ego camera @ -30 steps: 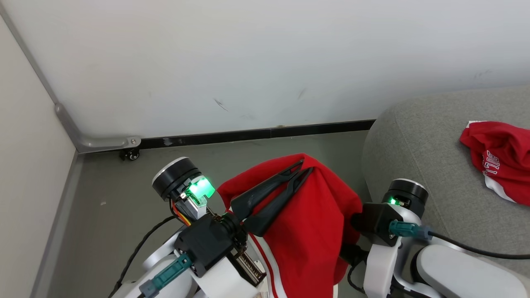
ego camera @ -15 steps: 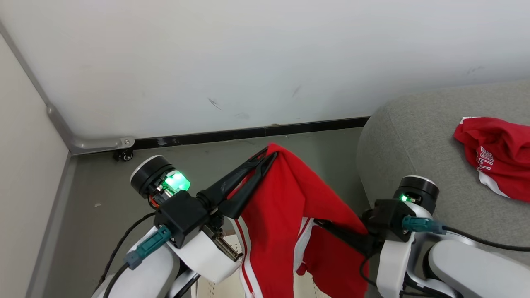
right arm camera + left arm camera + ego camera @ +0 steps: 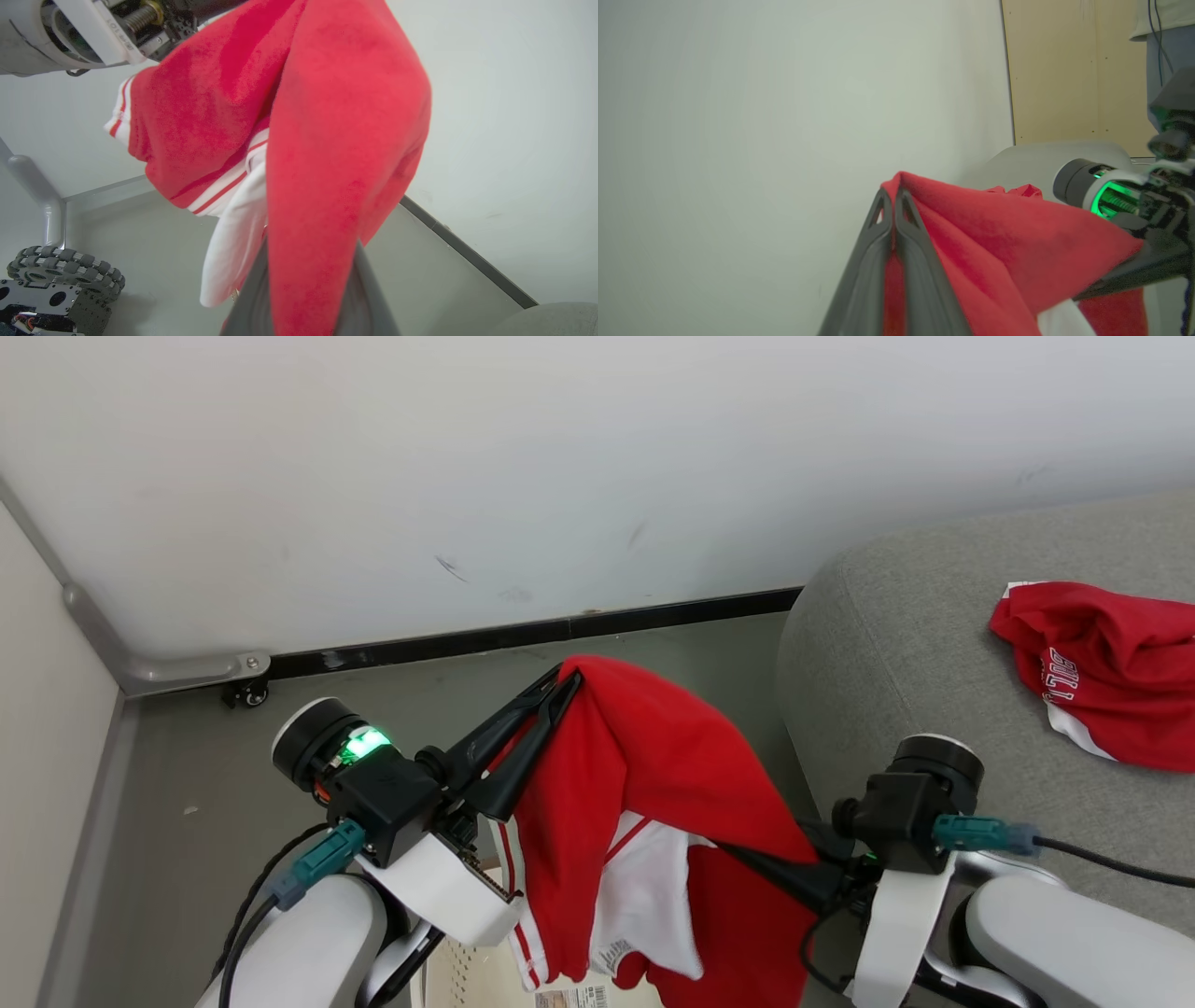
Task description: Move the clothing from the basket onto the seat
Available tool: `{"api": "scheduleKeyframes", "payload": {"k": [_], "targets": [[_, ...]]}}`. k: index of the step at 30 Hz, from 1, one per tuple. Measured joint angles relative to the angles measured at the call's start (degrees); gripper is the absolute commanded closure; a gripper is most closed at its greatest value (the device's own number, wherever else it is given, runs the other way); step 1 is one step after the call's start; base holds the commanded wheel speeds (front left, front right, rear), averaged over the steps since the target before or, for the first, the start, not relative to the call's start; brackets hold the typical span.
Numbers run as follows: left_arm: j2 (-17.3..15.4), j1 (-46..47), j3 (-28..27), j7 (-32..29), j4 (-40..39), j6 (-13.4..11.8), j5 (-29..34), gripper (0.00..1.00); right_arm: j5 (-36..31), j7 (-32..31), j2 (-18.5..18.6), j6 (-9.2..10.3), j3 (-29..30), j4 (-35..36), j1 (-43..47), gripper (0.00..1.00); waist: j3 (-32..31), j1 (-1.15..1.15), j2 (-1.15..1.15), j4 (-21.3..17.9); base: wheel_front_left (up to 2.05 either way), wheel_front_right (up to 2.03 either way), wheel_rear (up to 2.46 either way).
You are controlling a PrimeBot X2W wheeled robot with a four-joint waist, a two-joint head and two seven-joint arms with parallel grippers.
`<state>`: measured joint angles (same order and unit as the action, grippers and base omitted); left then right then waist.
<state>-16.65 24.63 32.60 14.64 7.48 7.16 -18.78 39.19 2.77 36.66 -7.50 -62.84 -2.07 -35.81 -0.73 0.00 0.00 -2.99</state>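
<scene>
A bare room staged like a lounge: plain white wall (image 3: pixel 560 476), black skirting (image 3: pixel 523 637), grey floor (image 3: pixel 187 765), grey sofa (image 3: pixel 896 644), wheeled partition (image 3: pixel 42 728).

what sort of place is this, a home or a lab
Probably a bare test room staged as a living space: a grey sofa by a plain white wall, a grey floor with black skirting, and a small caster at the wall's corner.

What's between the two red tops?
Head view: grey floor, then bare grey woven sofa, separate the held red fabric garment from the red garment lying there.
</scene>
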Motion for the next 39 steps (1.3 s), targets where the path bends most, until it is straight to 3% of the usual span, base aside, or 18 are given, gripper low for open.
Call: {"api": "scheduleKeyframes", "payload": {"k": [1,2,5,6,7,9,24,39], "targets": [[0.2,0.0,0.0,0.0,0.2,0.0,-0.3,0.75,0.3,0.4,0.0,0.00,0.5,-0.1,0.0,1.00,0.0,0.00,0.00,-0.1,0.00,0.00,0.00],[0.4,-0.2,-0.1,0.0,0.5,0.0,-0.4,0.65,0.7,0.9,0.0,0.00,1.2,-0.1,0.0,1.00,0.1,0.00,0.00,-0.2,0.00,0.00,0.00],[0.7,-1.3,-0.1,0.0,1.7,0.0,-1.1,0.54,1.8,2.4,0.0,0.00,3.5,-0.7,0.2,1.00,0.1,0.00,0.00,-0.4,0.00,0.00,0.00],[0.7,-1.7,-0.3,0.0,2.0,0.0,-1.4,0.41,2.1,3.0,0.0,0.00,4.3,-1.1,0.3,1.00,0.1,0.00,0.00,-0.5,0.00,0.00,0.00],[0.8,-2.1,-0.5,0.0,2.1,0.0,-1.7,0.19,2.5,3.5,0.0,0.00,5.2,-1.7,0.3,1.00,0.1,0.00,0.00,-0.5,0.00,0.00,0.00],[1.0,-2.6,-0.8,0.0,2.8,0.0,-2.2,0.00,3.5,4.6,0.0,0.01,7.3,-2.5,0.4,1.00,0.1,0.00,0.00,-0.5,0.00,0.00,0.00],[1.6,-5.9,-5.8,0.0,2.0,-0.2,-3.1,0.00,7.3,9.1,1.6,0.01,20.0,-8.7,5.5,1.00,0.6,0.00,0.00,-0.6,0.00,0.00,0.00],[5.2,-6.7,-8.0,0.0,0.1,-1.1,-2.7,0.00,6.6,10.9,0.7,0.01,34.2,-11.6,16.4,1.00,0.7,0.00,0.00,-2.5,0.00,0.00,0.00]]}}
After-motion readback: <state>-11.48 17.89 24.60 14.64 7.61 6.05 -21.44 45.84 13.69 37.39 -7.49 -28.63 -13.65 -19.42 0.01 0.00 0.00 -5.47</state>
